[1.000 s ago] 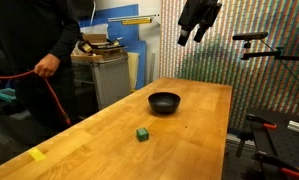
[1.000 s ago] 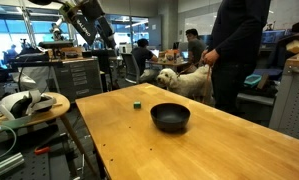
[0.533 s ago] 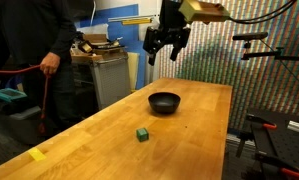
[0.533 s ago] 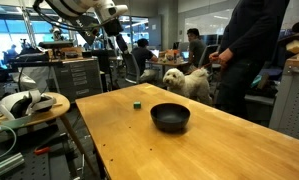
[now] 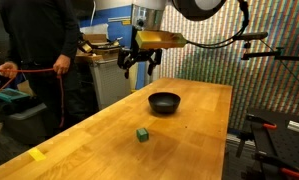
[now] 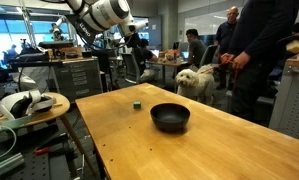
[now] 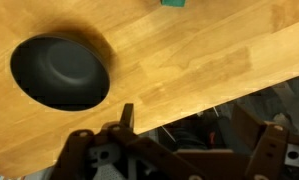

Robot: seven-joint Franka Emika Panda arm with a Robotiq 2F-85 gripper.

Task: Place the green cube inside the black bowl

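Observation:
The green cube sits on the wooden table, nearer the front than the black bowl. Both show in both exterior views, the cube beyond the bowl in one of them. My gripper hangs open and empty high above the table, nearer the front than the bowl; it also shows in an exterior view. In the wrist view the bowl is upper left, empty, the cube is cut off by the top edge, and the gripper is open over the table edge.
A flat yellow tape piece lies at the table's front corner. A person holding a red leash stands by the table's side. A white dog and another person are beyond the table. A black stand is beside it.
The arm has swung sideways across the table and come lower, with the gripper still open. The bowl and cube have not moved. The people have shifted.

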